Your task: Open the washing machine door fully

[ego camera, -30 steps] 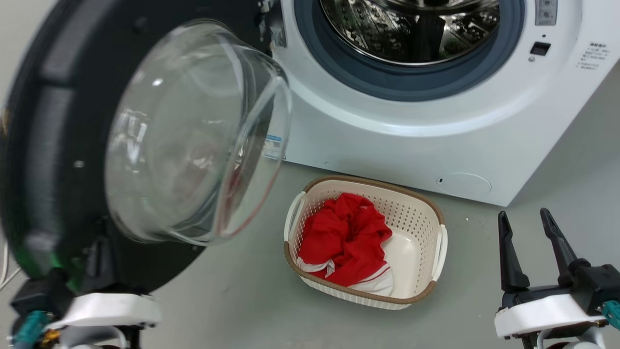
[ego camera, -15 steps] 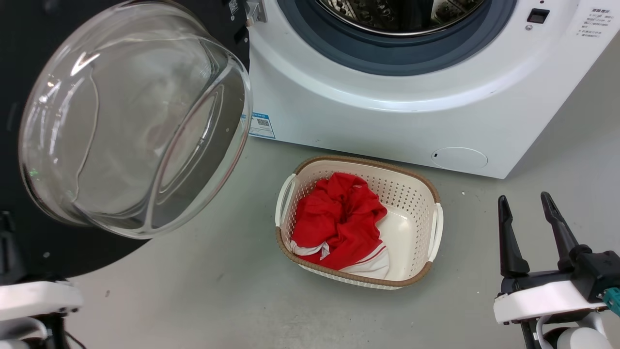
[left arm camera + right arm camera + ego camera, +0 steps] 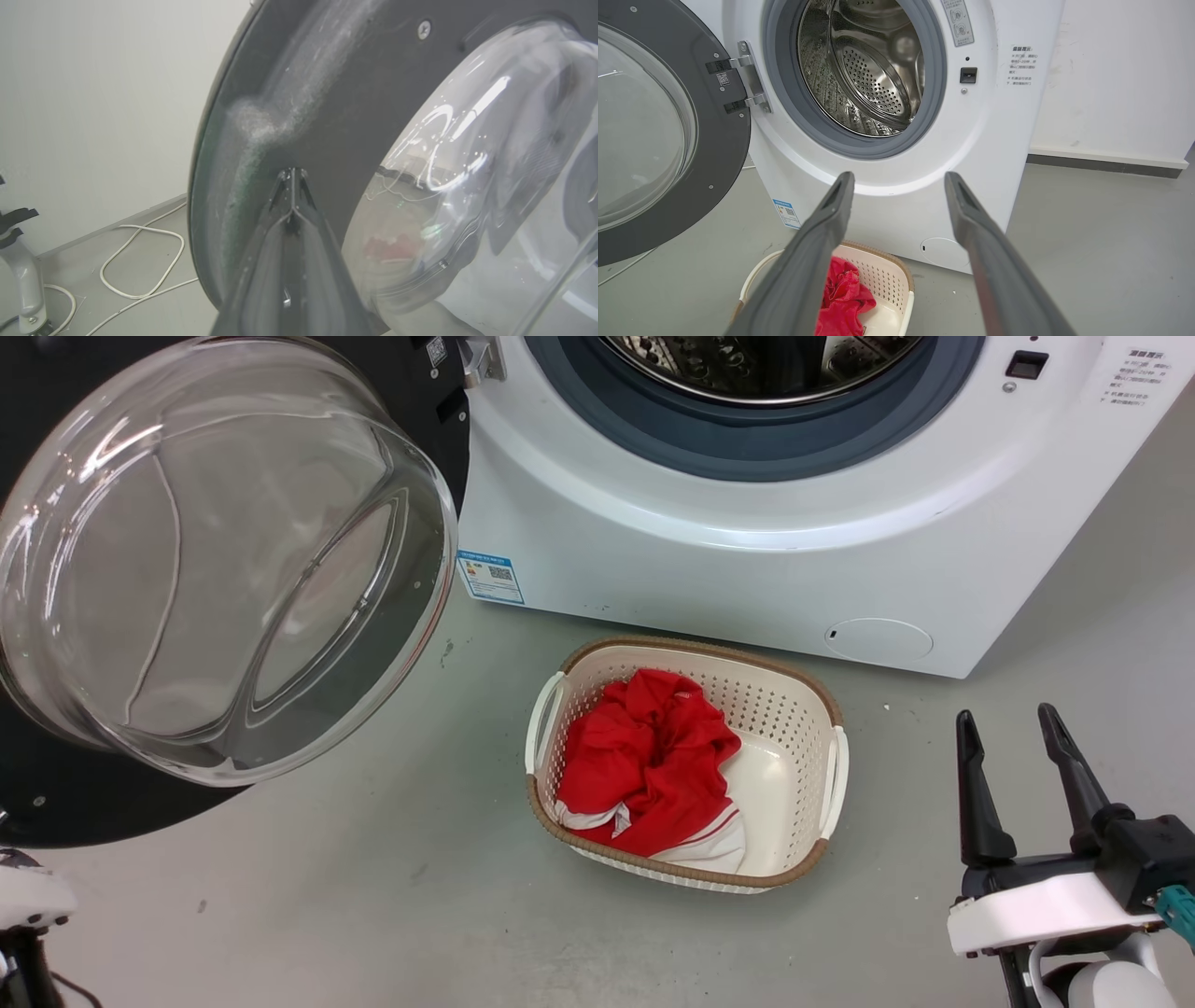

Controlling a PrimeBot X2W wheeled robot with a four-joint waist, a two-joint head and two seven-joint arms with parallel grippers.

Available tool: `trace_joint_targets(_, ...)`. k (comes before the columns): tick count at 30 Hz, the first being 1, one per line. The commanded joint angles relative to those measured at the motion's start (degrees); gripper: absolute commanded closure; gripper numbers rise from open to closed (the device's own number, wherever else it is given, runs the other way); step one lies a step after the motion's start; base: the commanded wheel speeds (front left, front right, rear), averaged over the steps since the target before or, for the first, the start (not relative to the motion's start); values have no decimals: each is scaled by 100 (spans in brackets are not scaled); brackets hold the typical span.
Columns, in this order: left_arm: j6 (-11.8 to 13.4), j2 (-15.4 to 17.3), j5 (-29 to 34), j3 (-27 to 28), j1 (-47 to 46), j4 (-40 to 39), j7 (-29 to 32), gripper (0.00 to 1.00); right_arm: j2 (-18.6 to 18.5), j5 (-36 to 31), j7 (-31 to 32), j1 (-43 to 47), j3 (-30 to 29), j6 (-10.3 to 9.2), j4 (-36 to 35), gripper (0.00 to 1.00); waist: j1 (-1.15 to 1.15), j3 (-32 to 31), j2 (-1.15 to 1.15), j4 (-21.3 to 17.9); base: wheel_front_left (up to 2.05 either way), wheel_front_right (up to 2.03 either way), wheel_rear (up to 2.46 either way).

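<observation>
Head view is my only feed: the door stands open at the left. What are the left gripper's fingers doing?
Observer: Left wrist view has the left gripper shut, tips pointing at the dark ring of the washing machine door, beside the glass bowl; contact I cannot tell.
Operator: How wide is the door?
Observer: Right wrist view shows the hinge and the door's inner face turned toward the room, well clear of the drum opening.
Operator: Anything behind the door?
Observer: A white cable lies on the floor beyond its edge, before a wall.
</observation>
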Motion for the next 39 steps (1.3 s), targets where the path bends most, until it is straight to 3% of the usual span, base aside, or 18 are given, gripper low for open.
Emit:
trace_joint_targets(1,-27,94,75,94,-117,105,-13,100,9,-6,-29,-80,7,-4,30,0,0,-8,0,-4,0,0,0)
trace_joint_targets(10,-127,-91,581,270,161,-28,-13,100,10,71,-70,-11,54,-4,169,0,0,-247,0,-132,0,0,0)
trace_joint_targets(18,-125,-815,1025,192,985,-902,-14,100,9,228,-110,120,147,-4,311,0,0,-551,0,-266,0,0,0)
trace_joint_targets(22,-208,-1147,1189,-100,1326,-1266,-14,100,10,242,-120,149,176,-4,351,0,0,-632,0,-335,0,0,0)
trace_joint_targets(27,-356,-1339,1302,-575,1517,-1462,-14,100,9,267,-132,65,210,-4,375,0,0,-680,0,-493,0,0,0)
trace_joint_targets(39,-700,-1432,1504,-2023,783,-1010,-2,100,10,155,-141,14,165,-4,260,0,0,-702,0,-1100,0,0,0)
